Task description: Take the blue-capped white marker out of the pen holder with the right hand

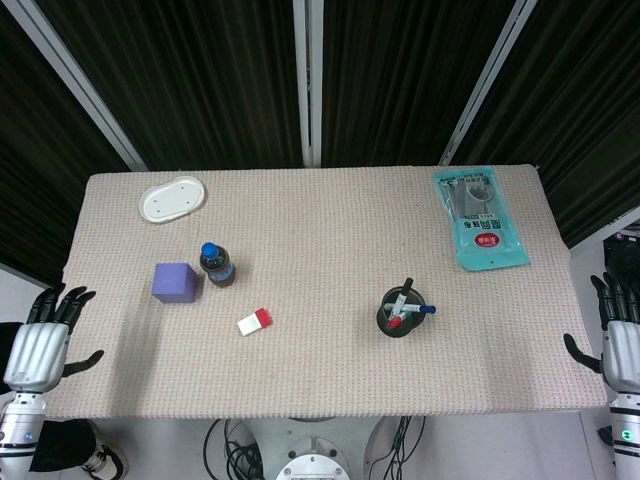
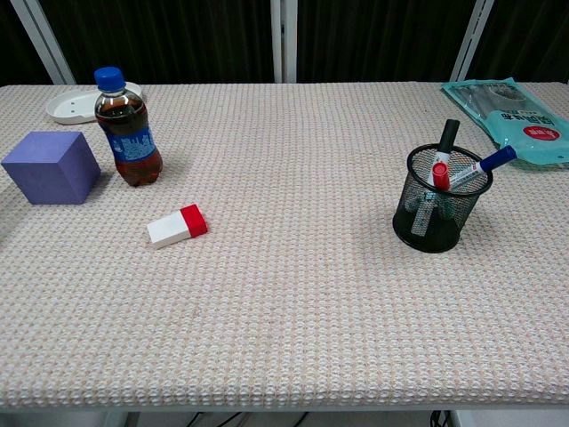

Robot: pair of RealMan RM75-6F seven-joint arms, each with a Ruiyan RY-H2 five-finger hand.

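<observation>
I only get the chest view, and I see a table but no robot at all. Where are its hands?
Observer: The head view shows both. The right hand hangs off the table's right edge, fingers apart, holding nothing.
Operator: And the other one?
Observer: The left hand sits off the left edge, also open and empty.
Operator: Is the right hand near the pen holder?
Observer: No. The pen holder stands well inside the table, apart from that hand, with the blue-capped marker in it.

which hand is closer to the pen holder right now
Right. The right hand sits off the table's right edge, level with the pen holder; the left hand is off the far left edge.
</observation>
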